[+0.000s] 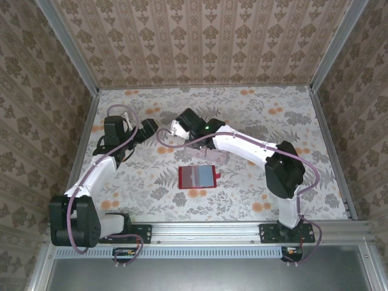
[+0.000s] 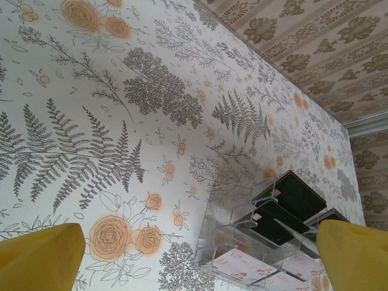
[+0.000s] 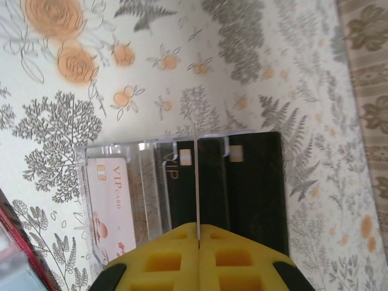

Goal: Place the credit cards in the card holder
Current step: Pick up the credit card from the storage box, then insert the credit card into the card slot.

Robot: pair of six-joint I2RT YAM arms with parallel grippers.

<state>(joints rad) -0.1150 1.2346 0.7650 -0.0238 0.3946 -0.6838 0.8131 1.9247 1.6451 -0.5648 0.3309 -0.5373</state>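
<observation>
Overhead and wrist views. The card holder (image 1: 198, 176) is lying open and flat near the middle of the floral surface (image 1: 254, 109), with its greyish inner pockets facing up. Just beyond it, at about its 12 to 1 o'clock, a clear stand (image 1: 210, 156) is sitting on the surface and carrying the credit cards (image 2: 300, 195) upright in its slots. The black cards are standing toward one end, and a pale pinkish VIP card (image 3: 112, 206) toward the other. The right hand (image 3: 198, 233) is hanging directly over this stand. Its yellow fingers (image 3: 163, 260) are pressing together on the edge of one credit card (image 3: 197, 182), which is showing edge-on as a thin line among the black cards. The left hand (image 2: 198, 257) is hovering at the holder's 10 o'clock, well above the surface. Its jaws are standing wide apart and gripping nothing, and its yellow fingertips (image 2: 39, 257) are pointing toward the stand.
</observation>
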